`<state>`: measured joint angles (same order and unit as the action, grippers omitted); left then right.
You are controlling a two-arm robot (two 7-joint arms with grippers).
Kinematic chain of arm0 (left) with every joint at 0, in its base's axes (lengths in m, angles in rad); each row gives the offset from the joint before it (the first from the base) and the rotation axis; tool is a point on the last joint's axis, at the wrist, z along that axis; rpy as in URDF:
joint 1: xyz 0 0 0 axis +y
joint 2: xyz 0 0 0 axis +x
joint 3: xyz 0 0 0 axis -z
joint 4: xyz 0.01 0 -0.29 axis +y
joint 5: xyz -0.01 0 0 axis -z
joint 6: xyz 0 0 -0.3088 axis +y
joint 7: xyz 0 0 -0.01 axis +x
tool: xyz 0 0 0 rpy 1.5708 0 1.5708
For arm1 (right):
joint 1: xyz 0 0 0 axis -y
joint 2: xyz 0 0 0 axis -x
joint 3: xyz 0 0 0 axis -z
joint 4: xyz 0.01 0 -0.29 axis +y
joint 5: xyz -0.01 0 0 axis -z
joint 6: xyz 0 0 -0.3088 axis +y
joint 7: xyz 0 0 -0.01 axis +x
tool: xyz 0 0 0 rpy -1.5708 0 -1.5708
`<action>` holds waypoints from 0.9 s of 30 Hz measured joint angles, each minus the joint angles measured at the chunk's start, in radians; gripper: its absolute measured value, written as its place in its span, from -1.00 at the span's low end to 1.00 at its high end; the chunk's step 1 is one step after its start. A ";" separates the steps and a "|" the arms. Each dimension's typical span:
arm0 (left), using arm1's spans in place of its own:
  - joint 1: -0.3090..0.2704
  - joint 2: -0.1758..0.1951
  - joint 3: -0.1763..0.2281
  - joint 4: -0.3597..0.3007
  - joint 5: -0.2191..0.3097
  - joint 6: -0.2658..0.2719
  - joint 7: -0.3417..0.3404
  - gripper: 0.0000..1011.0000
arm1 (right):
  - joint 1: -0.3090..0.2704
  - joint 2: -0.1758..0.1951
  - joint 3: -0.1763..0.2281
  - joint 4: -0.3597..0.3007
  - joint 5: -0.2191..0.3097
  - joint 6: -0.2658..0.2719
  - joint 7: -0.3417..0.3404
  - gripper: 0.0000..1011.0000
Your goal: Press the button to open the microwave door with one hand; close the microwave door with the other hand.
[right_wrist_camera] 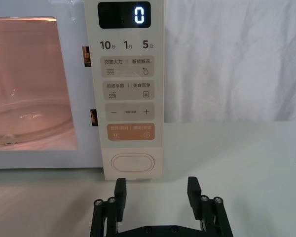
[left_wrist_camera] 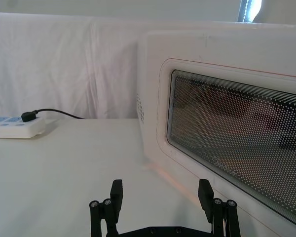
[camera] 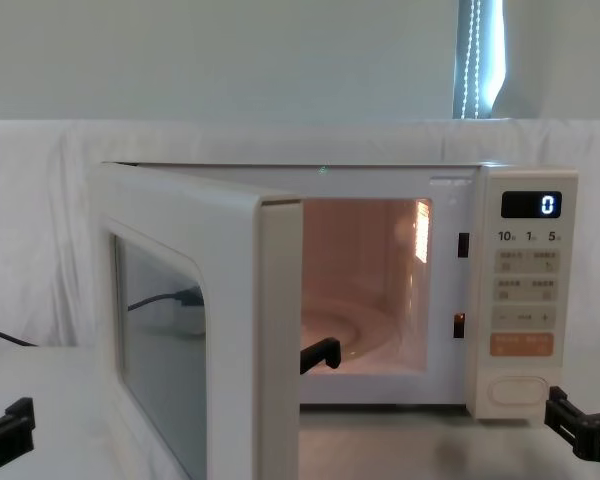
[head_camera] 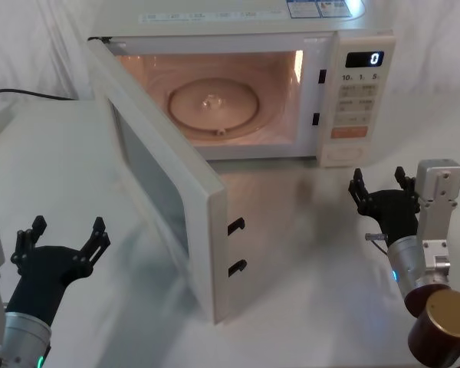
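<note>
Microwave door [head_camera: 169, 192] swung wide open, stiff hinged panel, light to swing: push outer face near free edge with spread left claw [head_camera: 60, 244]; right claw [head_camera: 382, 186] spread, short of button [right_wrist_camera: 132, 163].

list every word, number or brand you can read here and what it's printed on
"0": lit on the dark display at the top of the microwave's control panel.
"10", "1", "5": printed in a row below the display, each with a tiny unit mark: 秒, 分, 分.
"-" and "+": on one beige key.
Chinese labels on the other keys: "微波火力", "智能解冻", "微波杀菌", "美食菜单"; on the orange key: too faint to read for certain.
Grey lettering on the door window: too faint to read.
Stickers on the microwave top: blurred.
</note>
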<state>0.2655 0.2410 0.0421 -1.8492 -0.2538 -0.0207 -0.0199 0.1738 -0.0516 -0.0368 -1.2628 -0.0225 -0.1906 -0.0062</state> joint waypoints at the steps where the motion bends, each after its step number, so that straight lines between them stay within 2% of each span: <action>1: 0.000 0.000 0.000 0.000 0.000 0.000 0.000 0.98 | 0.000 0.000 0.000 0.000 0.000 0.000 0.000 0.56; 3: 0.000 0.000 0.000 0.000 0.000 0.000 0.000 0.98 | 0.000 0.000 0.000 0.000 0.000 0.000 0.000 0.74; 9: 0.000 0.000 0.000 0.000 0.000 0.000 0.000 0.98 | 0.000 0.000 0.000 0.000 0.000 0.000 0.000 0.98; 20: 0.000 0.000 0.000 0.000 0.000 0.000 0.000 0.98 | 0.000 0.000 0.000 0.000 0.000 0.000 0.000 0.98; 22: 0.000 0.000 0.000 0.000 0.000 0.000 0.000 0.95 | 0.000 0.000 0.000 0.000 0.000 0.000 0.000 0.98; 27: 0.000 0.000 0.000 0.000 0.000 0.000 0.000 0.71 | 0.000 0.000 0.000 0.000 0.000 0.000 0.000 0.98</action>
<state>0.2655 0.2409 0.0421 -1.8492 -0.2538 -0.0207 -0.0199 0.1738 -0.0516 -0.0369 -1.2628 -0.0226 -0.1906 -0.0062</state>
